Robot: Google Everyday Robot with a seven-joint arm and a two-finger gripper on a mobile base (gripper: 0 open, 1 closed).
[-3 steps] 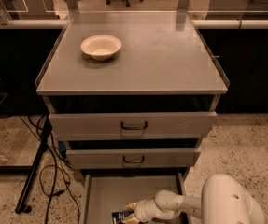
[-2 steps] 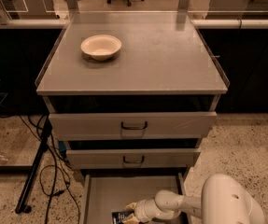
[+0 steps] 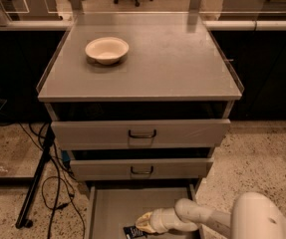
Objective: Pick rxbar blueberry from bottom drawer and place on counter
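I see the gripper point(image 3: 143, 223) low inside the open bottom drawer point(image 3: 107, 208), right against the dark blue snack bar point(image 3: 132, 231) - the bar lies on the drawer floor. Whether it grasps the bar, I cannot tell. On the counter point(image 3: 172, 59) above sits a cream bowl point(image 3: 107, 50), back left.

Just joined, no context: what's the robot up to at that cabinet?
The arm reaches into the open bottom drawer, with the claw low over the drawer floor, right beside the rxbar blueberry. The bar is not yet on the counter, where a cream bowl sits at the back left.
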